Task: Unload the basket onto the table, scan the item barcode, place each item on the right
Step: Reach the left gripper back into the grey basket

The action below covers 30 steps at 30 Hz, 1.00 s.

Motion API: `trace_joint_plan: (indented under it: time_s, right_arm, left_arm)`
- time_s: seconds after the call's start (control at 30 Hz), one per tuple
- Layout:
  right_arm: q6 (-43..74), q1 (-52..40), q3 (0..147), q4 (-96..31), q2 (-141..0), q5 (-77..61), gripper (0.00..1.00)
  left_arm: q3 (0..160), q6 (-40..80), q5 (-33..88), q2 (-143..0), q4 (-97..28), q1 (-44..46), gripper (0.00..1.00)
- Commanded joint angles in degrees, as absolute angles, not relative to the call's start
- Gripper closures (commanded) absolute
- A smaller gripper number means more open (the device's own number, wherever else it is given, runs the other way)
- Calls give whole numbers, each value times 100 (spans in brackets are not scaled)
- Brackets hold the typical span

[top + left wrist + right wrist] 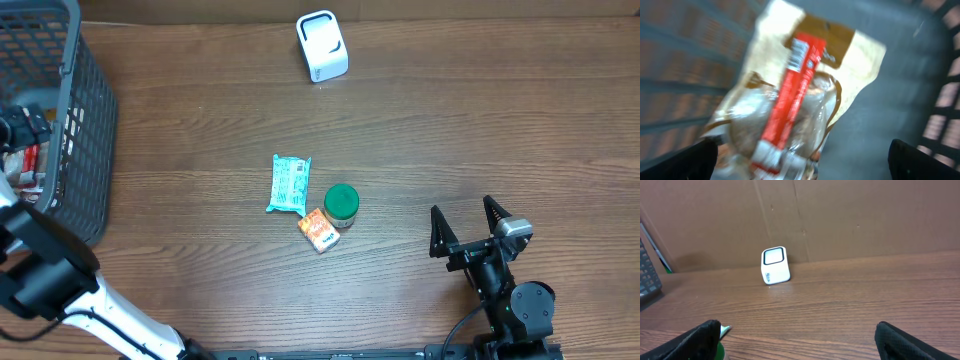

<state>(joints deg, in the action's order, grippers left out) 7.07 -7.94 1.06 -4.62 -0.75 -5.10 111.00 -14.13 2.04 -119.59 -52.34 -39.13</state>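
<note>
1. Since the left gripper hangs inside the grey wire basket with its fingers spread wide and nothing between them, the pouch straight below it is the item closest to hand. The wrist view is blurred, so I cannot tell whether anything touches.
2. That pouch, clear and beige with a red label, lies flat on the basket floor. Its long axis runs diagonally in the wrist view, from beside the left finger up and away to the right, and a barcode faces up at the label's far end.
3. Jaws apart and empty, the right gripper is raised at the table's near right, well apart from the basket and facing the white scanner.
4. A teal packet, a green-lidded jar and an orange packet cluster mid-table, nearer the right arm. Any unscanned item there probably suits that arm better.
</note>
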Motion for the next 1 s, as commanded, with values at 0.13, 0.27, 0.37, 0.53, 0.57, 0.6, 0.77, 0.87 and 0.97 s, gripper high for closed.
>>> trace_joint_plan:
  time_s: [0.13,0.27,0.37,0.53,0.57,0.6,0.77,0.87,0.97]
  right_arm:
    - [729,-786,45,-443,-49,-460,0]
    - [729,-786,45,-443,-49,-460,0]
    - [729,-786,45,-443,-49,-460,0]
    - [729,-786,45,-443,-49,-460,0]
    - [729,-786,45,-443,-49,-458,0]
    - [729,-786,45,-443,-49,-458,0]
    - [729,-786,45,-443,-49,-458,0]
    - [729,-786,45,-443,-49,-458,0]
    - [729,-786,45,-443,-49,-458,0]
  left_arm:
    - [11100,-1925,-45,-13104,-5068,-3927,0]
    - [11098,-1933,-43,-13491,-5127,-3927,0]
    - [11098,-1929,-34,-13666,-5194,-3924,13]
    - [11128,-1918,-3,-13616,-5417,-3885,84]
    - [11128,-1874,5,-13559,-5437,-3885,86]
    - [11128,-1769,1,-13472,-5443,-3885,87]
    - [11128,-1192,3,-12654,-5345,-3857,94]
    - [11128,-497,-12,-11852,-5216,-3780,96]
    - [11128,-113,-163,-11013,-5072,-3660,96]
